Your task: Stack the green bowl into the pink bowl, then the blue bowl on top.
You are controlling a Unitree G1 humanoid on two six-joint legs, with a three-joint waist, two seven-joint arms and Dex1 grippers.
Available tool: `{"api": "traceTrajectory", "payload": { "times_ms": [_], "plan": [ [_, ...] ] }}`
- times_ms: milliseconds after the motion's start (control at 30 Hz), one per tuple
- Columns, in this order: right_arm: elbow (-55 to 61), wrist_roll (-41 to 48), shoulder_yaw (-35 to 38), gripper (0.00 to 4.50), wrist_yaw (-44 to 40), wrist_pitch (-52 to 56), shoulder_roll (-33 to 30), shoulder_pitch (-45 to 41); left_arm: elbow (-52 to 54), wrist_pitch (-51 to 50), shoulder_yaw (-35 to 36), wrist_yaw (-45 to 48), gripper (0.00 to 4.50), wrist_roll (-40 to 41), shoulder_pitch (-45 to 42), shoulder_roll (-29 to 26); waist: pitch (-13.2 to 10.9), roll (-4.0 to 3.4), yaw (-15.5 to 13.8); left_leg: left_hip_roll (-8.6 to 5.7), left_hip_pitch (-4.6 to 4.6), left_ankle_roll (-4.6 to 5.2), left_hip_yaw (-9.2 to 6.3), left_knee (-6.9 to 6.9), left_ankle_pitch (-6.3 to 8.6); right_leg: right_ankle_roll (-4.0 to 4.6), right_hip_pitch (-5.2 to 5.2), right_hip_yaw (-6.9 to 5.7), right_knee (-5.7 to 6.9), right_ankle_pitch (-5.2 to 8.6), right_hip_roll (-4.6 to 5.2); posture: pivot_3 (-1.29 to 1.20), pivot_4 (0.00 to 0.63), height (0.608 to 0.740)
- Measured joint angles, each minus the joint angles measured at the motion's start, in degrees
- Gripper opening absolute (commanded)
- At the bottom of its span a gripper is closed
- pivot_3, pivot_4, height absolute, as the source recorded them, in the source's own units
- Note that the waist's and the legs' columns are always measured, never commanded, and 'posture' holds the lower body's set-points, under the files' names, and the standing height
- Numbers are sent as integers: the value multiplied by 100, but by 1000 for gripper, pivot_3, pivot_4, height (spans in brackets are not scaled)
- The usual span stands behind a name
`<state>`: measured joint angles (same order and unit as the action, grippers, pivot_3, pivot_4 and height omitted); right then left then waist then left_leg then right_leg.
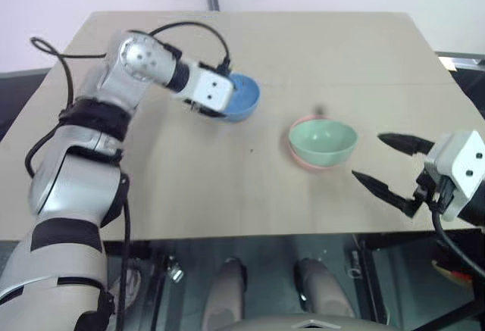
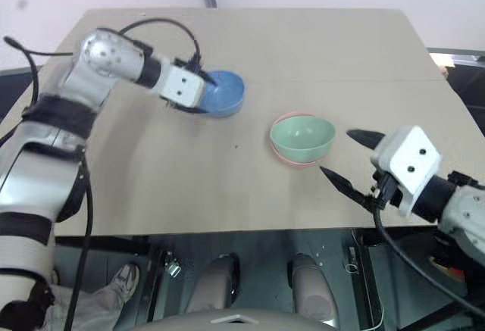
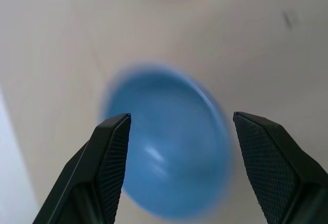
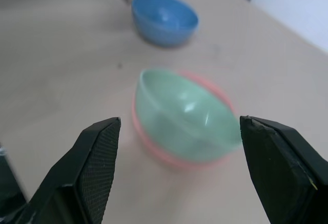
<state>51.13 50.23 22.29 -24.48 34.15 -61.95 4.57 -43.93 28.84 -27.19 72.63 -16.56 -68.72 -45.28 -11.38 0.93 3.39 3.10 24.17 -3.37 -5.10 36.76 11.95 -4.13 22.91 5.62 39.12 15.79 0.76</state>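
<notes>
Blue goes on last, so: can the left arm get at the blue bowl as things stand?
Probably yes: the left gripper hangs over the blue bowl with fingers spread, nothing between them.

The green bowl (image 4: 184,116) sits nested in the pink bowl (image 4: 212,92) ahead of the right gripper's (image 4: 179,167) spread fingers (image 4: 95,157); the blue bowl (image 4: 165,18) stands at twelve o'clock.

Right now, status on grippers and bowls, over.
Both grippers open, left gripper over round sky-blue bowl. Mint-green bowl nested in salmon-pink bowl. No obstructions.
</notes>
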Motion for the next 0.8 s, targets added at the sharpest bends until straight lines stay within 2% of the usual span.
{"api": "traceTrajectory", "payload": {
  "times_ms": [133,233,467,633,733,767,800],
  "plan": [
    [-295,-92,-675,4040,-305,-35,35,-959,425,-545,10,-195,3371,-365,377,-37,-1,3,-126,-3,17,0,-12,7,0,0,2,-15,-5,0,5,0,150,740],
    [-436,-219,-985,4040,-455,-27,89,-1274,660,-851,35,-427,3371,-547,638,-47,-1,3,-124,-4,25,0,-12,8,0,0,6,-16,-12,0,8,0,150,740],
    [-557,-456,-1122,4040,-649,94,261,-1411,727,-1239,35,-1254,3371,-1069,817,236,-1,3,-128,-5,39,0,-20,21,0,0,17,-24,0,-1,7,0,150,740],
    [-558,-519,-1120,4040,-689,196,363,-1456,725,-1238,35,-1424,3371,-1153,740,357,-1,3,-91,-5,36,0,-20,30,0,0,18,-22,19,-1,6,0,150,740],
    [-558,-571,-1121,4040,-714,201,382,-1458,715,-1183,34,-1443,2764,-1178,678,357,-1,2,-97,-6,31,0,-20,34,0,0,18,-22,34,0,6,0,150,740],
    [-558,-611,-1121,4040,-720,212,412,-1462,703,-1083,22,-1443,2684,-1196,676,357,-1,2,-97,-6,32,0,-20,39,0,0,18,-22,38,0,5,0,150,740],
    [-558,-616,-1121,4040,-721,215,415,-1462,703,-1077,19,-1443,2273,-1196,676,357,-1,3,-97,-6,32,0,-20,40,0,0,18,-22,38,0,5,0,150,740]
  ]
}}
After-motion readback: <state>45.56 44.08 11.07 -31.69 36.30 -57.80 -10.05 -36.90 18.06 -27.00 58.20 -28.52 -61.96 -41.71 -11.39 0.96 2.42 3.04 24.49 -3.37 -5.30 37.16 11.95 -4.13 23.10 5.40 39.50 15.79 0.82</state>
